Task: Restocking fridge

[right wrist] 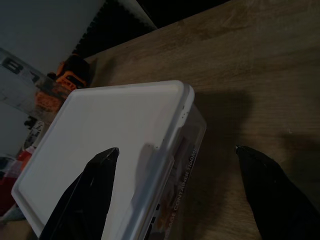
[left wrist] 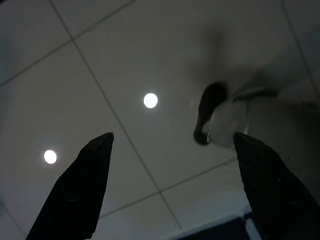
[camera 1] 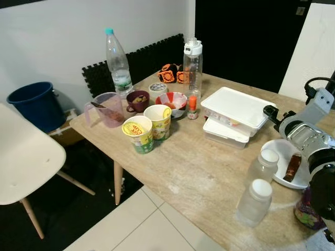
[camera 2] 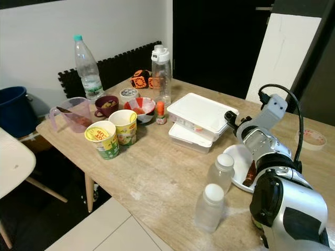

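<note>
In the left eye view the right arm reaches over the table (camera 1: pixel 199 172), its wrist just short of the top box (camera 1: pixel 236 106), a white lidded box stacked on a lower box (camera 1: pixel 225 133). Beside the arm, on the robot's side, a plate (camera 1: pixel 281 157) holds a brown bar (camera 1: pixel 292 167), and two frosted jars (camera 1: pixel 261 166) stand nearer the table edge. Beyond the boxes, away from the arm, are a small orange bottle (camera 1: pixel 192 106), a red bowl (camera 1: pixel 171 102), two paper cups (camera 1: pixel 138 134), a maroon cup (camera 1: pixel 138 100), a clear jug (camera 1: pixel 108 109), a tape roll (camera 1: pixel 157 89), a tall plastic bottle (camera 1: pixel 118 64) and a flask (camera 1: pixel 192 65). A white chair (camera 1: pixel 23 157) and a blue bucket (camera 1: pixel 32 103) sit off the table's left end. In the right eye view the same arm points at the stacked boxes, its black tip close to the top box's corner, and a round lid (camera 2: pixel 313 138) lies on the table behind the arm. In the left wrist view the left gripper (left wrist: pixel 172 165) has its fingers spread wide, pointing at a tiled surface (left wrist: pixel 125 60) with two bright light spots. In the right wrist view the right gripper (right wrist: pixel 175 170) is spread wide too, holding nothing: one finger (right wrist: pixel 87 195) sits over the top box's lid, the other (right wrist: pixel 272 185) over bare table, with the box's corner between them.
</note>
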Robot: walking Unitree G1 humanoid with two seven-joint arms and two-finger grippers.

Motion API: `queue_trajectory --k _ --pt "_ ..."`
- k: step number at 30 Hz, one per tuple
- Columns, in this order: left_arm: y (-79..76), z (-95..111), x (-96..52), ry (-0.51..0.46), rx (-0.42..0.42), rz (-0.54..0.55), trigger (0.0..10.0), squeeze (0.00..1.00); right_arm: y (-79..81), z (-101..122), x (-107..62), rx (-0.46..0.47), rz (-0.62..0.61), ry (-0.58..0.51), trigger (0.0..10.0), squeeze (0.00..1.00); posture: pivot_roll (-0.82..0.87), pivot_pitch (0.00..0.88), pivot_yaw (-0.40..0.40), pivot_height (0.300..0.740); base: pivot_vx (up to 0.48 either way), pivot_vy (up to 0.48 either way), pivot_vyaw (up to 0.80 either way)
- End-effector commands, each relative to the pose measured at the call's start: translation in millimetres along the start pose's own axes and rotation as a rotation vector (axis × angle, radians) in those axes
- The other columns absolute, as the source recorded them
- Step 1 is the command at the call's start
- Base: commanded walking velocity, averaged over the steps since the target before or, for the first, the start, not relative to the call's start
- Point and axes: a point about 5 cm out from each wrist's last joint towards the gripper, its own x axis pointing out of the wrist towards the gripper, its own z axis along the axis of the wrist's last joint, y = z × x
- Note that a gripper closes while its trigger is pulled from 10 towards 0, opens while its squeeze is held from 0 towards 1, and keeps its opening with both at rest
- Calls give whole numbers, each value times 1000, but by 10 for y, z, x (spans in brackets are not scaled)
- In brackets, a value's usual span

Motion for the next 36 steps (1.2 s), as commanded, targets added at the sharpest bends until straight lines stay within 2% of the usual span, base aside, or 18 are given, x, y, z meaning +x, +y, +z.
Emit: queue_trajectory --k 1,7,9,17,24,29,36 --pt "155 18 -30 -6 17 33 10000 0 -29 -34 -4 43 3 1 10000 0 30 0 69 740 0 0 0" --pt "202 -37 -55 16 86 21 10000 0 -21 -18 -5 93 20 -13 10000 0 29 0 82 740 0 0 0" --pt "202 -38 -56 14 86 19 10000 0 -26 -21 -6 99 17 -13 10000 0 29 0 82 740 0 0 0" --pt "142 38 -33 -14 125 -8 10000 0 25 -65 2 158 93 -29 10000 0 32 2 98 740 0 0 0" --pt "210 -13 -64 -5 151 -8 10000 0 22 -125 3 163 115 -24 10000 0 31 44 109 740 0 0 0" --pt "281 -84 -99 9 158 -1 10000 0 -38 -148 -3 140 74 -21 10000 0 37 59 109 740 0 0 0" --pt "328 -159 -132 20 163 5 10000 0 -16 -74 -4 141 90 -52 10000 0 48 80 108 740 0 0 0"
